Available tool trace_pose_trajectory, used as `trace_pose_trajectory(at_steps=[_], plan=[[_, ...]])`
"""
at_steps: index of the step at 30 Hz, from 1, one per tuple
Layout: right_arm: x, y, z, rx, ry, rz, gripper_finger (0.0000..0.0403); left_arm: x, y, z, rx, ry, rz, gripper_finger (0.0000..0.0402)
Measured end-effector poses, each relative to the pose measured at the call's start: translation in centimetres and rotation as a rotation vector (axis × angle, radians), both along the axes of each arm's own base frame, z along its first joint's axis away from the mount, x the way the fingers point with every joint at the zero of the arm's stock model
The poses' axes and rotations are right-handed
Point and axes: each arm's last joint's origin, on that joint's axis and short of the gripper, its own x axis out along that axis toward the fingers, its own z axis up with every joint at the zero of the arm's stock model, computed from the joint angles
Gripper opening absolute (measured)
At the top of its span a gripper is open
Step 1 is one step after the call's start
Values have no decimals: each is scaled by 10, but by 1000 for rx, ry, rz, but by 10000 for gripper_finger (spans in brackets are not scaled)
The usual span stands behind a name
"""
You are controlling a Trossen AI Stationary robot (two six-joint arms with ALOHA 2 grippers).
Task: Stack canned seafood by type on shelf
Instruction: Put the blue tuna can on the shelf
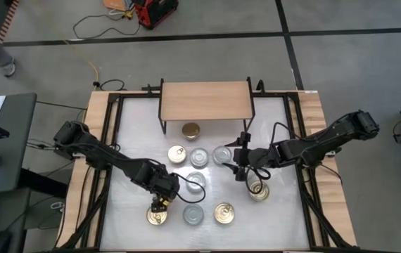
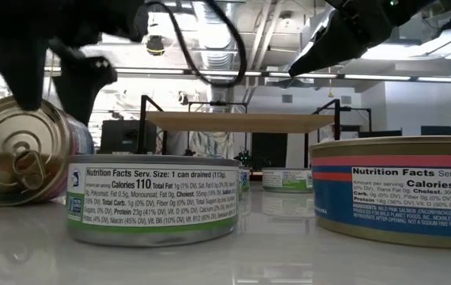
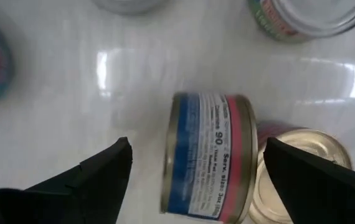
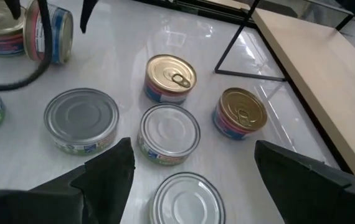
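The shelf [image 1: 205, 102] stands at the far side of the table, and its light-wood top is bare. Several tins sit upright on the white tabletop, gold-topped [image 1: 191, 130] and silver-topped [image 1: 198, 155]. One blue-and-red tin [image 3: 208, 155] lies tipped on its side beside an upright gold-topped tin [image 3: 302, 168]; its gold lid faces the low view [image 2: 28, 150]. My left gripper [image 1: 160, 204] hangs open over this tipped tin, a finger on either side, apart from it. My right gripper [image 4: 190, 168] is open and holds nothing, above the silver tins [image 4: 168, 134] near the table's middle.
More upright tins stand near the table's near edge: silver [image 1: 193, 215], gold [image 1: 224, 213] and gold [image 1: 259, 190]. Black frame rails [image 1: 112, 133] run along the table's left and right sides. The shelf's thin black legs [image 4: 246, 37] stand just beyond the tins.
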Motion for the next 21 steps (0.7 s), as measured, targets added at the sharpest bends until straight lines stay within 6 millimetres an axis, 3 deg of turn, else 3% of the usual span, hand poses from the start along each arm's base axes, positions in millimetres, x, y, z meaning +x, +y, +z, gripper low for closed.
trace_pose_trajectory(at_steps=[7,11,16,21], plan=[[0,0,0,12,-6,-6,361,-6,2,-12,4,38,18,333],[0,0,0,16,-7,-7,361,-8,3,-16,7,54,18,281],[0,0,0,20,-8,-10,361,-8,5,-16,35,46,18,179],[0,0,0,28,-10,-14,361,-8,16,-8,59,8,39,179]])
